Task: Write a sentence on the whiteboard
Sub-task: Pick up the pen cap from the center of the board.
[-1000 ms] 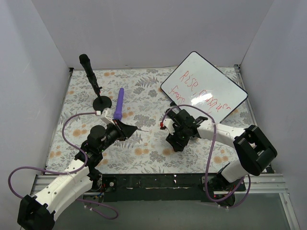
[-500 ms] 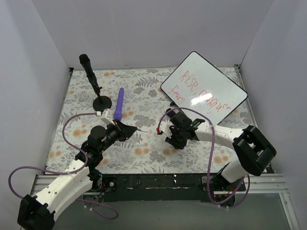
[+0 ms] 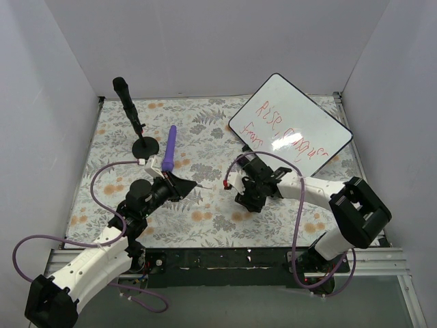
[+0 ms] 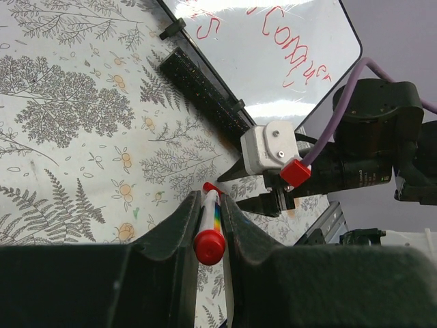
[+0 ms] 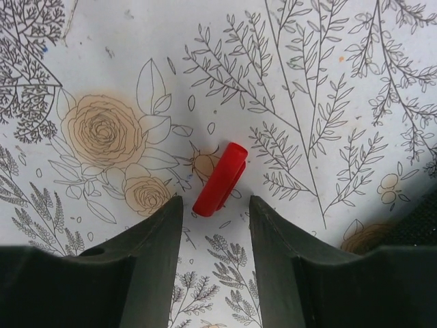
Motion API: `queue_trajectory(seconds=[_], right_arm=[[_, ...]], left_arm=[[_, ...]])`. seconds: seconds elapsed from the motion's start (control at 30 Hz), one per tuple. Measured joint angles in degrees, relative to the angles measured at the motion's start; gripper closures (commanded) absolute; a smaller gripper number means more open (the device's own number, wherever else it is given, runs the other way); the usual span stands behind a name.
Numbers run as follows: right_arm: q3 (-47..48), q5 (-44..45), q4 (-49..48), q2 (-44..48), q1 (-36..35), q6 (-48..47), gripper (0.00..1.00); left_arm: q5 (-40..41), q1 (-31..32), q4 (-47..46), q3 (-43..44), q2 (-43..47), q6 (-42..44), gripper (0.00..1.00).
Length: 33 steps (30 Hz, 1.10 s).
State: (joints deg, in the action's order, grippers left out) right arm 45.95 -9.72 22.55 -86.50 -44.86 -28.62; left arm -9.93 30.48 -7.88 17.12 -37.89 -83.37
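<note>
**A:** Right, eyes on the whiteboard (image 3: 306,109). It lies flat at the far right of the floral worktop (image 3: 205,130), turned at an angle.

**B:** And the sentence (image 3: 293,138) is on it in red marker, something like "Rise, conquer". A few letters sit in a second row that I can't read.

**A:** A black bar (image 4: 205,89) lies just beside the board's near-left edge.

**B:** Now the left hand (image 4: 213,198). It's clamped on a marker (image 4: 209,232), with the red end toward the wrist camera, a rainbow band on the barrel and the tip pointing toward the right arm.

**A:** That hand is over the middle of the worktop, well apart from the board.

**B:** Over to the right hand (image 5: 215,203). Its fingers are spread and pointing down, with a small red cap (image 5: 222,171) lying on the print between them. One finger stands either side, and I see no contact.

**A:** At the back left there's a black stand (image 3: 145,145) with a tilted black stick. A purple cylinder (image 3: 169,149) lies near it.
</note>
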Motion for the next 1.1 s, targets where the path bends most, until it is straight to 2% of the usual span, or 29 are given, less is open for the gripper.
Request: queue_trajectory(seconds=[0.1,0.23,0.27,0.33,0.37,0.53,0.73,1.1], right_arm=[[1.51,-0.13,0.15,-1.55,0.00,1.55,0.51],[3.39,0.44,-0.22,-3.52,0.00,3.08,0.62],[3.50,0.81,-0.42,-3.69,0.02,3.32,0.68],[3.52,1.01,-0.66,-3.74,0.07,3.52,0.74],[3.52,1.05,-0.72,-3.74,0.07,3.65,0.81],[2.86,1.01,-1.51,-3.15,0.07,2.82,0.98],[2.05,0.00,-2.16,-2.34,0.11,-0.37,0.99],[1.99,-8.96,-3.06,-2.32,0.26,-5.46,0.99]], left_arm=[[0.00,0.00,-0.35,-0.63,0.57,-0.20,1.00],[0.00,0.00,-0.42,-1.49,0.72,-0.57,1.00],[0.00,0.00,-0.59,-1.77,0.72,-0.79,1.00],[0.00,0.00,-1.53,-2.49,0.72,-1.53,1.00],[0.00,0.00,-1.92,-2.91,0.72,-2.03,1.00],[-0.39,0.00,-7.10,-6.54,-0.20,-6.27,1.00],[-2.05,0.00,-15.04,-9.55,-5.79,-11.45,1.00],[-4.72,0.02,-32.15,-10.78,-25.03,-18.53,1.00]])
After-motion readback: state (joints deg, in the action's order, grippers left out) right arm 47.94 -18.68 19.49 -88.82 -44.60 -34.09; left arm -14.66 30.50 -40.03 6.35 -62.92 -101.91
